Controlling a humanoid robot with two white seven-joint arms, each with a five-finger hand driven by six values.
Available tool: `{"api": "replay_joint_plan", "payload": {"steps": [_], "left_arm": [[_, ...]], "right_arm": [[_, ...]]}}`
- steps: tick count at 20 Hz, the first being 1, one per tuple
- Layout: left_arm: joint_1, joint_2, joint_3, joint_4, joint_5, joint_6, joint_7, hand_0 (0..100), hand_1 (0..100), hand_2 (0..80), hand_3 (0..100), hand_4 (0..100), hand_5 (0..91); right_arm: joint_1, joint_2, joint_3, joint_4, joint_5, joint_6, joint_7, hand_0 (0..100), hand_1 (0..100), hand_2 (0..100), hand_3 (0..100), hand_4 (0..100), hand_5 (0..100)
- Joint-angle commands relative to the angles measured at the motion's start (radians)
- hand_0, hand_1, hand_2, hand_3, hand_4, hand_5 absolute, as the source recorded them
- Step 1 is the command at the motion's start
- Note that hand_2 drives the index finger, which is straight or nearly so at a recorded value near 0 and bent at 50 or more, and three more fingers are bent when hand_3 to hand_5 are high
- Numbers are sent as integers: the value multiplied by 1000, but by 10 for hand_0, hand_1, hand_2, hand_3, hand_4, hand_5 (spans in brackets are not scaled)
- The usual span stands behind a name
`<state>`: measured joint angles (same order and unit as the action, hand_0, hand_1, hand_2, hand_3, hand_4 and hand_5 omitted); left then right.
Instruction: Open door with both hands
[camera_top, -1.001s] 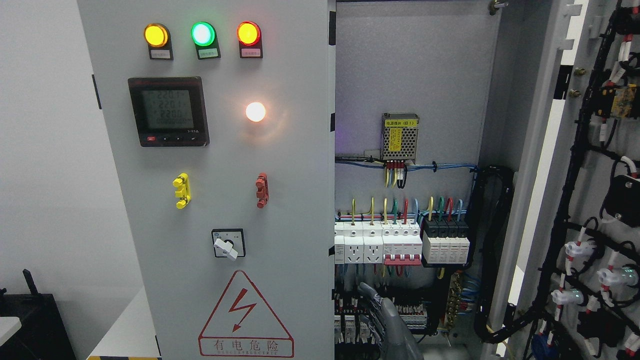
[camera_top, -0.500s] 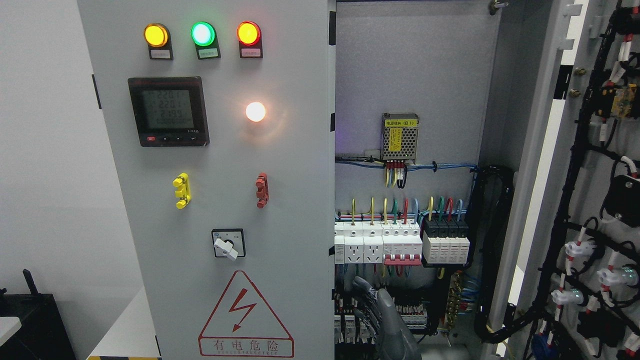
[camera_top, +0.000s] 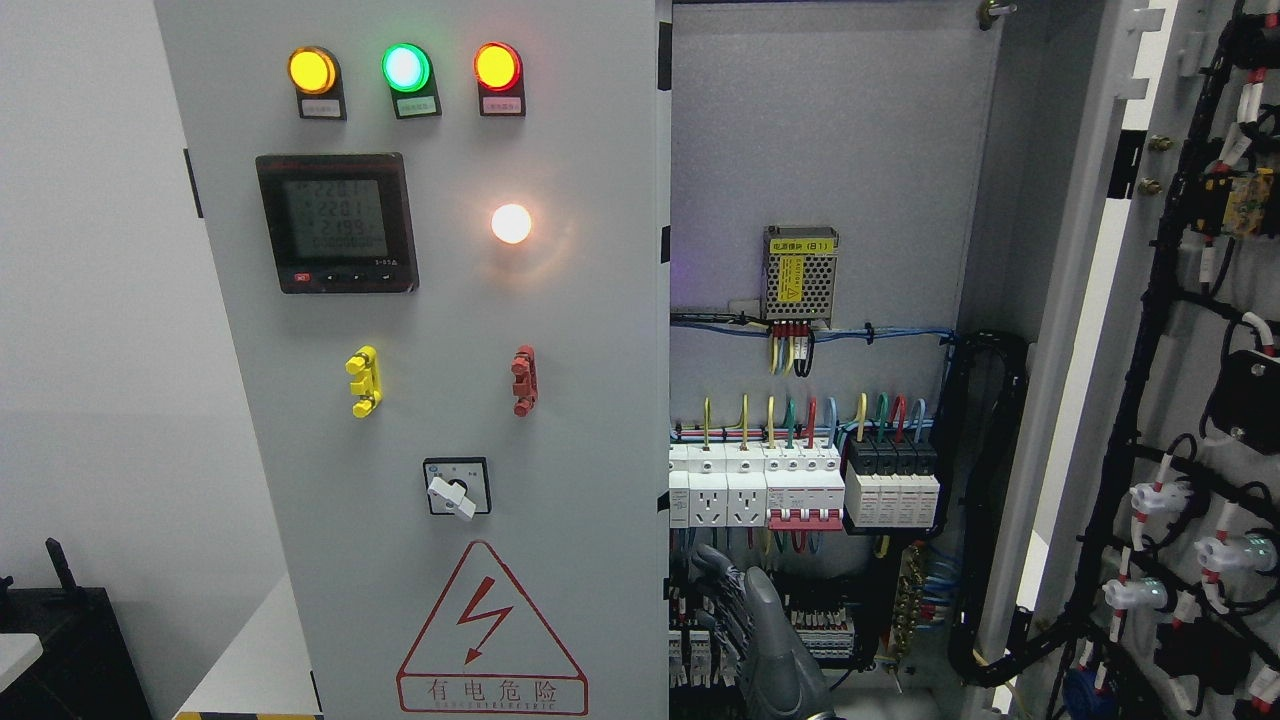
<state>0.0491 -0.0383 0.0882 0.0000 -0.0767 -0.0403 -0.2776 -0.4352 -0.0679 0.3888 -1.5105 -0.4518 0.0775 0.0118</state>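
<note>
Since the earlier frames, the gloved hand (camera_top: 765, 640) has been raised at the bottom edge and shifted toward the closed left door (camera_top: 440, 360); everything else is unchanged. It belongs to the right arm, and enters near the bottom middle. Its fingers (camera_top: 715, 565) are seen extended toward 11 o'clock, holding nothing, their tips just beside the door's free edge; contact cannot be confirmed. The glove is dark grey and rubbery, with ribbed finger backs. The left door is a flat, matte grey metal panel carrying round lit lamps, a square black meter (camera_top: 337, 222) and a triangular warning sign (camera_top: 491, 630). At 3 o'clock the right door (camera_top: 1200, 400) stands swung open, black cabling fixed to its inner face.
</note>
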Motion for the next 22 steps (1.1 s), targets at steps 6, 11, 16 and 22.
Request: {"api": "replay_joint_plan", "payload": {"steps": [6,11,16,22], "left_arm": [[0,0,1,-3,0,2,0,0,0,0,0,32,0],[0,0,-1,-3,0,0,0,0,0,0,0,32,0],[0,0,-1,-3,0,0,1,0,0,0,0,32,0],[0,0,1,-3,0,0,1,0,0,0,0,32,0]], "right_arm": [[-16,-12,35,36,-15,-1,2,0,0,0,0,0,0],[-30,-26,48,36,-63,-1,2,0,0,0,0,0,0],[-42,-27,62,36,-65,-1,2,0,0,0,0,0,0],[-65,-29,68,53,-65,-1,43,0,0,0,0,0,0]]}}
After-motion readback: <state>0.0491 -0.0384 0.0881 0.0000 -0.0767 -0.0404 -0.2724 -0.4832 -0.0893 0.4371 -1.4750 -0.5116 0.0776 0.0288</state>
